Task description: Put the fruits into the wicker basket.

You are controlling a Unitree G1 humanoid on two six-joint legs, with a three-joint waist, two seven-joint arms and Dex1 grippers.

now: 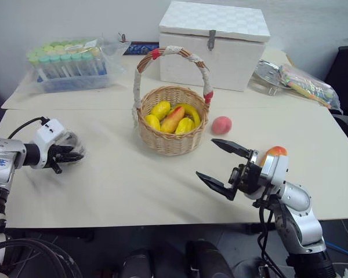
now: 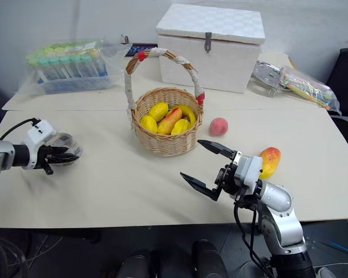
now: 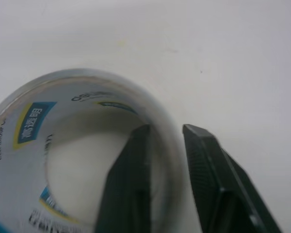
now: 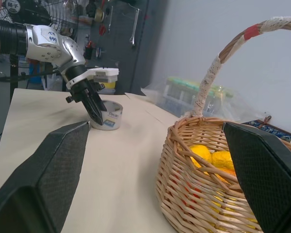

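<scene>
Left gripper (image 1: 74, 155) clenching on wall of clear tape roll (image 2: 65, 146) at far-left table edge: not fruit, risking dragging it off.

Right gripper (image 2: 207, 165) hanging released over near-right of beige table (image 1: 116, 185), holding nothing.

Small round pink-red peach (image 1: 221, 125) sitting just right of round tan wicker basket (image 1: 173, 139). Oval yellow mango with orange-red blush (image 2: 269, 161) lying near right, behind my right wrist.

Risks: wrist nudging mango toward edge; peach rolling under pinch; arched white-wrapped handle (image 1: 205, 75) blocking drop.

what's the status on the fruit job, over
Left gripper shut on tape roll wall. Right gripper open, empty. Peach and mango on table, outside basket. Nothing blocking.
</scene>
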